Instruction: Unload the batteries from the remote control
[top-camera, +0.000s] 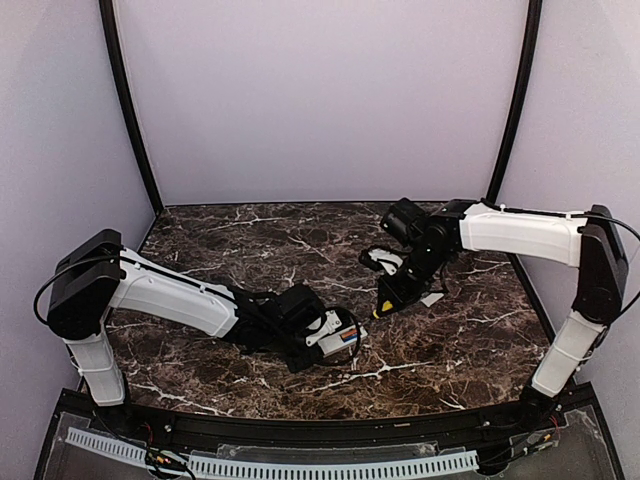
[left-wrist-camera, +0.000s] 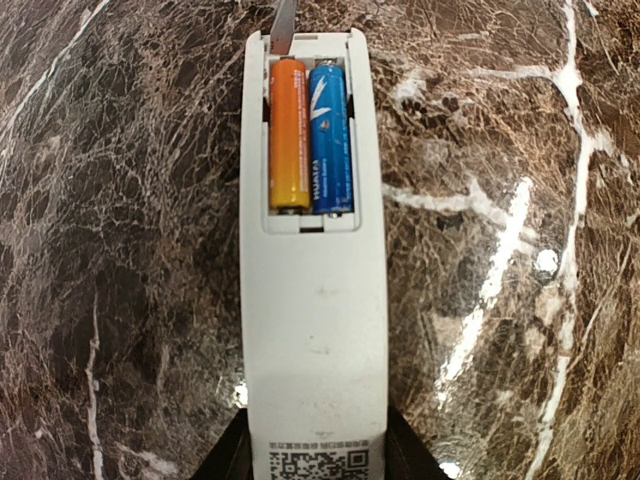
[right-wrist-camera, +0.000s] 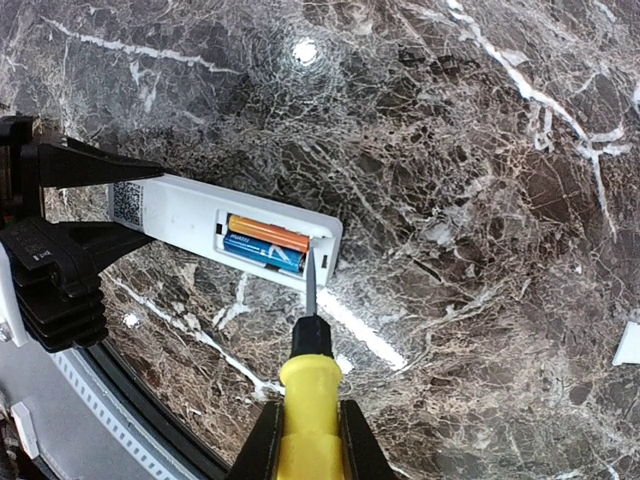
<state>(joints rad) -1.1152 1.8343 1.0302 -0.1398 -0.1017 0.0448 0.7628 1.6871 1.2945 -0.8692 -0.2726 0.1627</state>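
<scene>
**Logging one moment: two cells in the open remote, blade at the bay's end**

Counts: 1 remote control, 2 batteries, 1 hand tool, 1 loose lid piece, 2 grippers.

Left side: the left gripper (left-wrist-camera: 316, 455) is clamped on the code end of the remote control (left-wrist-camera: 315, 330), one black finger on each long edge. The remote is a slim white bar with its back upward, held near the middle of the dark marble table (top-camera: 470, 340). Whether it rests on the surface cannot be told.

Writing: a square QR-type code (left-wrist-camera: 315, 464) is printed at the gripped end, partly cut by the frame edge.

Battery bay: uncovered, at the remote's far end. The batteries lie side by side along the bar, both seated. The orange cell (left-wrist-camera: 289, 135) is on the left in the left wrist view and the blue cell (left-wrist-camera: 330, 135) on the right. The blue one carries a white chevron and small white print, too small to read.

Right of the remote: the yellow-handled tool (right-wrist-camera: 310, 385) has a black collar and a thin grey blade. The blade tip sits at the bay's end wall by the orange cell; contact with the cell cannot be told. The right gripper (right-wrist-camera: 310, 445) is closed on the yellow handle.

Far right: a small flat white lid piece (right-wrist-camera: 630, 345) lies on the marble, well apart from the remote.
</scene>
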